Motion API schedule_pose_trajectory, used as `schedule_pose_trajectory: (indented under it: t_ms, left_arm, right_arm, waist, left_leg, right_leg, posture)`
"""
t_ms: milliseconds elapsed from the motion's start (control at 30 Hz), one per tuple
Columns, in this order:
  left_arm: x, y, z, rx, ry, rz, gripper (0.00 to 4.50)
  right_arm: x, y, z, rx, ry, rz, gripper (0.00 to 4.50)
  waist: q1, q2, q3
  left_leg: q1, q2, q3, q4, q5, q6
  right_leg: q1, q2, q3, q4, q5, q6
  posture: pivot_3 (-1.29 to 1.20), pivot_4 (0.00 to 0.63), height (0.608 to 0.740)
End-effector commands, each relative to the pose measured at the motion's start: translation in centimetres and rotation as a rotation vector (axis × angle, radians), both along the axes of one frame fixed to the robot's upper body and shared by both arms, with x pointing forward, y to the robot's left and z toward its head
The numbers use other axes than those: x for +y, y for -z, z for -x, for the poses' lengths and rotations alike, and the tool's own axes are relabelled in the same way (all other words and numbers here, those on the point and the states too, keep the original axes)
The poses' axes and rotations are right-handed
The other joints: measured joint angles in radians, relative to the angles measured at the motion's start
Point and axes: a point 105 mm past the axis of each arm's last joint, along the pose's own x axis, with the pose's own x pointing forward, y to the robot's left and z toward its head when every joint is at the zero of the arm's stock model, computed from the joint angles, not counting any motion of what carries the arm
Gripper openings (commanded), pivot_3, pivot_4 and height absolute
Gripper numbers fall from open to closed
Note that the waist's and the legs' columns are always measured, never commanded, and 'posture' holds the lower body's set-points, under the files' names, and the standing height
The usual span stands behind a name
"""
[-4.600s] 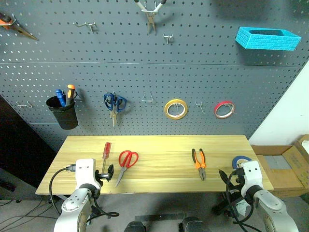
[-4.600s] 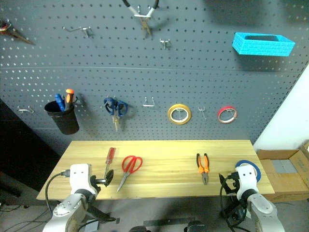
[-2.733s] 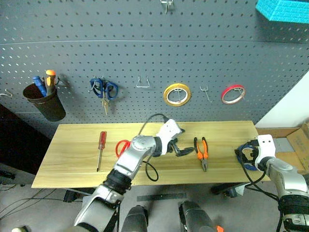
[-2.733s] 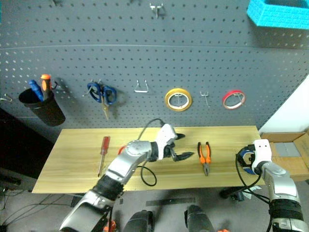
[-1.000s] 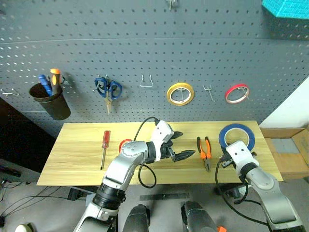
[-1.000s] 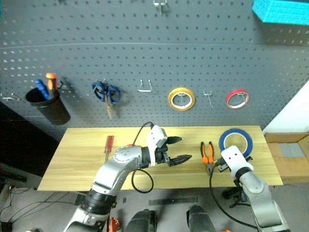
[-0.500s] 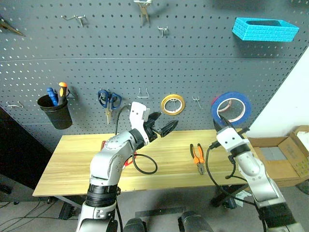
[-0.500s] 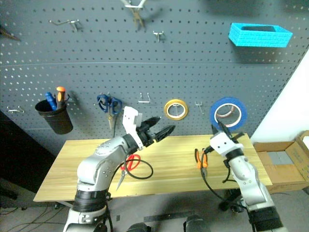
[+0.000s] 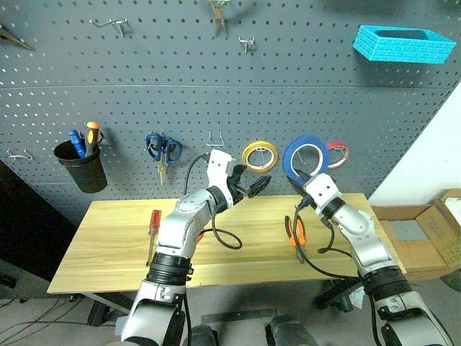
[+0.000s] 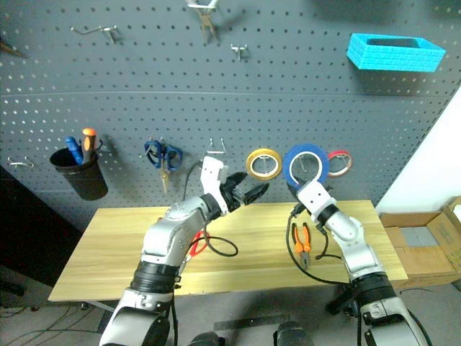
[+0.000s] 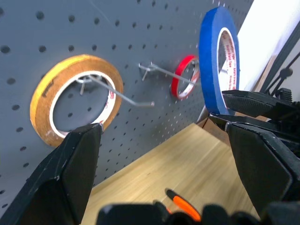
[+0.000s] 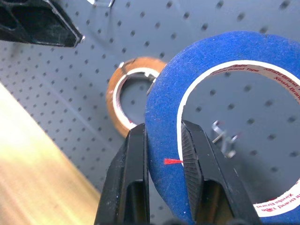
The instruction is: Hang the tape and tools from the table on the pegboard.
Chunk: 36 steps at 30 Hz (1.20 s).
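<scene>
Blue tape roll [image 9: 305, 155], right of frame centre, raised upright against the pegboard [image 9: 216, 86], flat face toward the board, hole axis pointing into it. Set between the yellow tape roll [image 9: 259, 156] and the red tape roll [image 9: 336, 153], overlapping the red one's left edge in the head views. Pinched at its lower rim by the right gripper [image 12: 161, 173], both black fingers [image 12: 133, 173] closed on the band, one inside the ring and one outside. Through the ring's hole, a small double metal hook [image 12: 224, 138] on the board.

Left gripper [image 9: 248, 185] just left of the yellow roll, fingers spread wide and empty, pointing toward the board and to the right.

Below, on the table [image 9: 101, 238]: pliers [image 9: 294, 234] with orange-and-black handles lying with long axis running near to far, jaws toward the near edge, partly behind the right arm; red-handled screwdriver [image 9: 153, 226] at lower left, long axis also near to far, handle toward the board; red scissors handles [image 10: 196, 244] peeking out beside the left arm.

On the board, left of centre, blue-handled scissors [image 9: 163, 149] hanging blades down; farther left a black cup [image 9: 79, 167] holding blue and orange drivers. Upper right, a turquoise bin [image 9: 403, 45].
</scene>
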Motion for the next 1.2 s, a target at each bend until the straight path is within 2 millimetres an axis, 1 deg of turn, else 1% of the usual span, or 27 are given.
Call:
schedule_pose_trajectory:
  t_ms: [33,167,400,600,667,700,767,867,1000,1100,1167,1200]
  left_arm:
    - [-0.7,-1.7,0.0,-0.065,0.026,0.014,4.50]
    - [-1.4,-1.9,-0.1,-0.067,0.044,0.021,4.50]
    - [-2.6,-2.0,0.2,-0.067,0.104,0.014,4.50]
    - [-3.1,-1.9,0.4,-0.062,0.127,0.010,4.50]
    - [-3.1,-1.8,0.5,-0.059,0.132,0.010,4.50]
    - [-3.2,-1.8,0.6,-0.058,0.134,0.009,4.50]
    - [-3.3,-1.7,0.7,-0.055,0.139,0.011,4.50]
    - [-3.3,-1.6,1.0,-0.049,0.145,0.012,4.50]
    - [-3.3,-1.0,1.4,-0.031,0.151,0.011,4.50]
    - [-3.0,0.0,2.0,-0.007,0.146,0.005,4.50]
    - [-2.6,0.9,2.6,0.008,0.136,-0.006,4.50]
    - [-2.3,1.5,3.1,0.017,0.129,-0.021,4.50]
  right_arm:
    - [-0.7,-0.6,-0.6,0.012,0.010,-0.014,0.42]
    - [-0.8,0.5,-0.8,0.117,-0.016,-0.045,0.42]
    - [-1.5,0.2,-1.8,0.140,-0.025,-0.036,0.42]
    - [-2.1,-0.3,-2.8,0.149,-0.028,-0.022,0.42]
    - [-2.3,-0.4,-3.0,0.151,-0.019,-0.031,1.15]
    - [-2.4,-0.4,-3.0,0.154,-0.015,-0.037,1.39]
    - [-2.4,-0.2,-2.9,0.156,-0.006,-0.041,2.06]
    - [-2.4,0.4,-2.4,0.163,-0.006,-0.040,3.10]
    - [-2.5,1.8,-1.1,0.207,0.007,-0.055,4.47]
    - [-2.5,3.1,0.7,0.253,0.047,-0.075,4.47]
    - [-2.5,3.9,2.0,0.316,0.087,-0.116,4.47]
    - [-2.5,4.7,2.7,0.373,0.123,-0.125,4.47]
  waist:
    - [0.001,0.000,0.000]
    - [0.004,0.000,-0.001]
    - [0.004,0.004,-0.003]
    - [0.003,0.004,-0.004]
    - [0.002,0.004,-0.004]
    - [0.002,0.005,-0.004]
    - [0.002,0.005,-0.004]
    - [0.002,0.005,-0.004]
    - [0.004,0.005,-0.004]
    - [0.007,0.005,-0.004]
    - [0.009,0.006,-0.003]
    - [0.009,0.006,-0.003]
  left_leg:
    - [0.000,0.000,0.000,0.000,0.000,0.000]
    - [0.000,0.000,0.000,0.001,0.000,0.000]
    - [0.000,0.000,0.000,0.001,0.000,0.000]
    - [0.001,0.000,0.000,0.001,0.000,0.000]
    - [0.001,0.000,0.000,0.001,0.000,0.000]
    - [0.001,0.000,0.000,0.001,0.000,0.000]
    - [0.001,0.000,0.000,0.001,0.000,0.000]
    - [0.001,0.000,0.000,0.001,0.000,0.000]
    - [0.000,0.000,0.000,0.001,0.000,0.000]
    - [0.000,0.000,0.000,0.001,0.000,0.000]
    - [0.000,0.000,0.000,0.000,0.000,0.001]
    - [0.000,0.000,0.000,0.000,-0.001,0.001]
  right_leg:
    - [0.000,0.000,0.000,0.000,0.000,0.000]
    - [0.000,0.000,0.000,0.001,0.000,0.000]
    - [0.001,0.000,0.000,0.001,0.000,0.000]
    - [0.001,0.000,0.000,0.001,0.000,0.000]
    - [0.001,0.000,0.000,0.001,0.000,0.000]
    - [0.001,0.000,0.000,0.001,0.000,0.000]
    - [0.001,0.000,0.000,0.001,0.000,0.000]
    - [0.001,0.000,0.000,0.001,0.000,0.000]
    - [0.001,0.000,0.000,0.001,0.000,0.000]
    - [0.001,0.000,0.000,0.001,0.000,0.000]
    - [0.001,0.000,0.000,0.001,0.000,0.001]
    - [0.001,0.000,0.001,0.001,0.000,0.001]
  posture:
    - [0.05,0.000,0.740]
    - [0.05,0.000,0.740]
    - [0.05,0.003,0.740]
    - [0.04,0.009,0.740]
    - [0.04,0.011,0.740]
    - [0.04,0.015,0.740]
    - [0.04,0.019,0.740]
    - [0.04,0.024,0.740]
    - [0.05,0.032,0.740]
    - [0.04,0.045,0.740]
    - [0.04,0.056,0.740]
    - [0.04,0.068,0.740]
